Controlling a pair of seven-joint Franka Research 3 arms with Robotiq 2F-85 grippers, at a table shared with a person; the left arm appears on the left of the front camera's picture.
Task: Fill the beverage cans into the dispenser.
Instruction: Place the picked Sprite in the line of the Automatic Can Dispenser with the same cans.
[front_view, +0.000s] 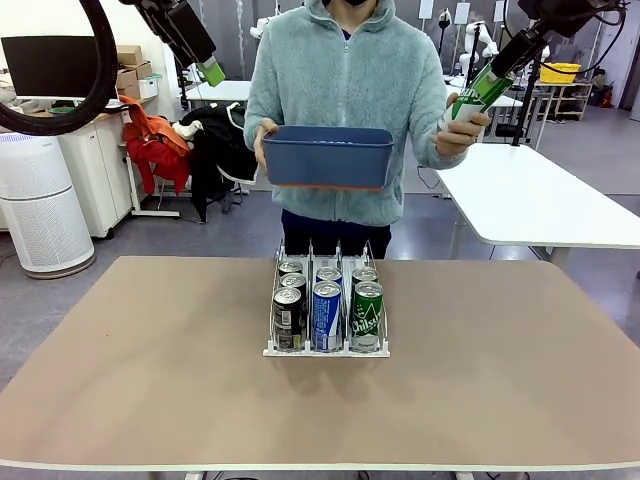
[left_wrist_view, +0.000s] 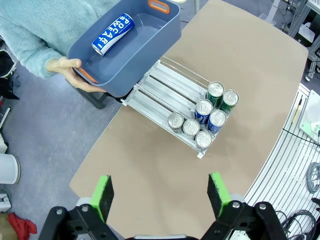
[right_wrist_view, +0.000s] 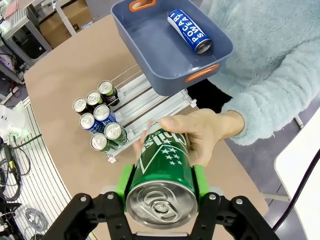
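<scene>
Right gripper (right_wrist_view: 162, 181) is clamped on a slim green aluminium drink can with a silver top (right_wrist_view: 161, 165), one green pad on each side. It is held high in the air short of the table's far edge, to the right of the person and well apart from the rack. The person's hand (right_wrist_view: 192, 131) wraps the green can's far end, touching it.

Left gripper (left_wrist_view: 160, 194) has its jaws wide with nothing between them. It hovers high above the brown table (front_view: 150, 380), well apart from every can.

The low clear three-lane dispenser with a white base (front_view: 325, 349) sits mid-table. The seven upright cans crowd its robot-side end: three black (front_view: 288, 318) in the left lane, two blue (front_view: 326, 315) in the middle, two green (front_view: 367, 315) on the right. The lanes' far end is bare.

The person's other hand (left_wrist_view: 62, 65) holds a dark blue rectangular plastic bin (left_wrist_view: 145, 55) in the air by the dispenser's far end. One blue-and-white can (left_wrist_view: 113, 34) lies on its side inside.
</scene>
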